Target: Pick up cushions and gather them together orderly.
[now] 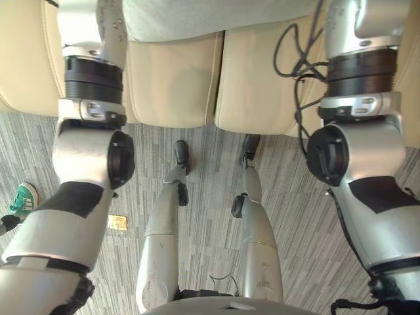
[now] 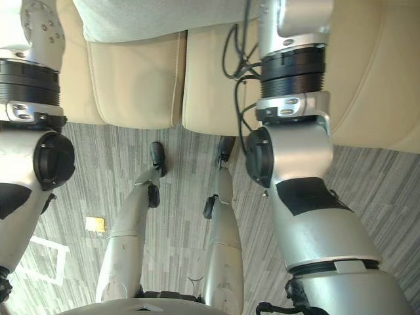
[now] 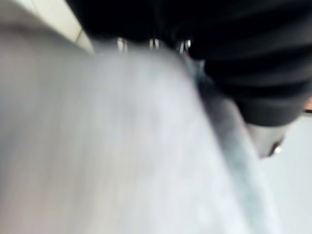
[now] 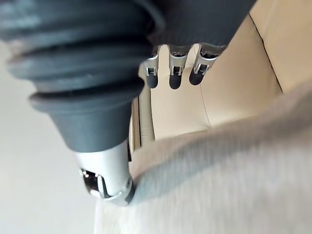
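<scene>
Late stage, I'd judge: grey cushion (image 1: 197,20) lying on the beige sofa (image 1: 170,85), arms flanking it. Right hand (image 4: 175,73) hanging loosely open, thumb touching the cushion's edge, gripping nothing. Left hand (image 3: 253,63) sitting against the cushion, grip can't tell. Letting go and drawing the hands back remaining

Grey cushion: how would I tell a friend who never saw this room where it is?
Find the big cream leather sofa on the grey striped carpet. Over its seat pads is the soft grey fabric cushion. It is the one cloth, grey thing there; the pads beneath are smooth and cream.
</scene>
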### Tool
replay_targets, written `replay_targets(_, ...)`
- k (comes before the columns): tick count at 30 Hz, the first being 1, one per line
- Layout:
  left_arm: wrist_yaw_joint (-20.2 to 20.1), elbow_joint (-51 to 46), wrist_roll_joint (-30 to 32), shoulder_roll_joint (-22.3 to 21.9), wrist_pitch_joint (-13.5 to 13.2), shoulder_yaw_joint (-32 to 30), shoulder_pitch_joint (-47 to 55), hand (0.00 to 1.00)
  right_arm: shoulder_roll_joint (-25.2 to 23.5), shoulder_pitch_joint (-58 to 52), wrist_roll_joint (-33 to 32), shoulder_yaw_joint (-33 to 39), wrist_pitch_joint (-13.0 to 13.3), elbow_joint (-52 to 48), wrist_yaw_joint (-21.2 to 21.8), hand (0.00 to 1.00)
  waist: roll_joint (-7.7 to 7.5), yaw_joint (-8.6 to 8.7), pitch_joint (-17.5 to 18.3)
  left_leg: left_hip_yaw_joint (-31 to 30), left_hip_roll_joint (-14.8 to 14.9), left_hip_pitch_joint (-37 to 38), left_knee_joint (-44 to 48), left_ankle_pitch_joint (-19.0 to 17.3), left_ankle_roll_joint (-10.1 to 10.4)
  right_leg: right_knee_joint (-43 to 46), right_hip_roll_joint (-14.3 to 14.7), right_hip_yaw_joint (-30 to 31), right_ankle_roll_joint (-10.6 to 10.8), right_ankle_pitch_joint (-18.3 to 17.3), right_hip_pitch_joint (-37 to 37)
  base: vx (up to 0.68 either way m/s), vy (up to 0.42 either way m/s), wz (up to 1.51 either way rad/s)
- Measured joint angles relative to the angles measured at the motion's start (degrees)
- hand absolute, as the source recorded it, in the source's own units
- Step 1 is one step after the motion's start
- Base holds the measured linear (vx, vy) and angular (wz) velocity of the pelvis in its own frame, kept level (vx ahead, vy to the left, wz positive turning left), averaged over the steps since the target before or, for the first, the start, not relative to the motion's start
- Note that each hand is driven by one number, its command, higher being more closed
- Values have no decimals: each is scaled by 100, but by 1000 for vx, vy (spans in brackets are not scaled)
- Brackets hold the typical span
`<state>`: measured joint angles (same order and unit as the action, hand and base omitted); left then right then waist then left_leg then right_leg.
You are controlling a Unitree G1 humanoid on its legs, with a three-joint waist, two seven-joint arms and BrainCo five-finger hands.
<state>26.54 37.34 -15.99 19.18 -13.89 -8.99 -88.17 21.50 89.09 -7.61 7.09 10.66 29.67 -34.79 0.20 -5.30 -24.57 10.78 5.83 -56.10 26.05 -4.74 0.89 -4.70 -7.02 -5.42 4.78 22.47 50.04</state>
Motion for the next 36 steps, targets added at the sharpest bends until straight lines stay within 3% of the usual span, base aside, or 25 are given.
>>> replay_targets(6, -456, -13, -430, 787, -3, -81, 552, 0, 484, -754, -419, 226, 0, -42, 240, 0, 0, 48, 0, 105, 179, 93, 361, -193, 8, 0, 133, 46, -7, 83, -162, -19, 9, -20)
replay_targets(9, -627, -138, -769, 1106, -67, -338, 1041, 0, 758, -1277, -573, 506, 39, -632, 349, 0, 0, 52, 0, 200, 213, 242, 422, -268, -15, 0, 149, 167, -7, 85, -270, -27, -9, -19)
replay_targets(12, -754, -614, -1023, 1346, -308, -707, 1518, 0, 988, -1688, -614, 701, 122, -945, 361, 0, 0, 70, 0, 235, 309, 300, 615, -355, -33, 0, 218, 207, -5, 86, -381, -47, -26, -18)
replay_targets(14, -840, -830, -1152, 1578, -457, -802, 1772, 0, 1009, -1940, -616, 772, 183, -1120, 407, 0, -6, 49, 9, 261, 420, 344, 684, -377, -57, -7, 285, 333, 107, 133, -431, -53, -36, -18)
replay_targets(15, -870, -996, -1189, 1668, -489, -900, 1904, 0, 1002, -2097, -617, 768, 191, -1308, 454, 0, -4, 25, 9, 303, 570, 362, 656, -360, -84, 109, 324, 332, 259, -160, -454, -20, -82, -38)
replay_targets(16, -929, -1177, -1220, 1774, -547, -964, 2127, 0, 989, -2312, -615, 741, 256, -1524, 587, 0, -5, -103, 10, 303, 716, 437, 489, -213, 5, 767, 335, 97, -268, -859, -350, 13, -96, -41)
replay_targets(17, -948, -1234, -1235, 1822, -563, -964, 2267, 0, 987, -2391, -612, 710, 298, -1553, 641, 0, -5, -131, 9, 307, 764, 501, 413, -135, 44, 984, 298, -10, -244, -1020, -338, 77, -121, -34)
replay_targets(18, -951, -1352, -1278, 1870, -576, -996, 2566, 0, 925, -2535, -614, 659, 315, -1562, 752, 0, -5, -138, 10, 286, 811, 614, 270, -22, 124, 1091, 247, -151, -96, -1132, -408, 71, -93, -15)
replay_targets(21, -996, -1783, -1301, 1828, -590, -1053, 3345, 0, 710, -3248, -617, 658, 319, -2139, 964, 0, -7, -71, 11, 281, 866, 976, -243, 266, 376, 831, 415, -198, -261, -932, -650, 38, -184, -7)
replay_targets(24, -1202, -1893, -1108, 1532, -602, -1034, 4019, 0, 568, -4144, -614, 765, 342, -2605, 1202, 0, 33, 57, 146, 299, 862, 1339, -569, 393, 443, 518, 517, -223, -339, -856, -1017, 30, -150, 0)
replay_targets(25, -1245, -1953, -1070, 1230, -611, -1008, 4468, 0, 416, -4622, -614, 784, 439, -2727, 1294, 0, 41, 80, 428, 289, 862, 1338, -636, 399, 466, 344, 552, -227, -341, -845, -1058, 22, -85, 0)
replay_targets(27, -1329, -2058, -1065, 862, -611, -1000, 4961, 0, 255, -5030, -612, 783, 465, -2807, 1437, 0, 50, 69, 461, 287, 856, 1484, -732, 436, 515, 251, 579, -230, -379, -770, -1212, 32, -65, 3)
replay_targets(30, -1446, -2037, -978, -20, -586, -880, 6030, 0, -365, -5881, -600, 676, 466, -2793, 1704, 0, 51, 38, 463, 201, 800, 1781, -949, 529, 558, 125, 598, -278, -381, -765, -1517, 47, -56, 16)
replay_targets(35, -1729, -1518, -614, -1371, -219, -246, 7786, 0, -1248, -7353, -305, 137, 402, -2308, 2215, 0, 48, -46, 582, 182, 647, 2527, -1250, 573, 550, 13, 532, -276, -349, -814, -2210, 60, -2, 12)
replay_targets(36, -1748, -1455, -589, -1446, -197, -153, 7956, 0, -1302, -7547, -284, 65, 402, -2251, 2230, 0, 37, -45, 660, 178, 632, 2561, -1254, 572, 548, 12, 521, -276, -342, -824, -2244, 44, 37, 10)
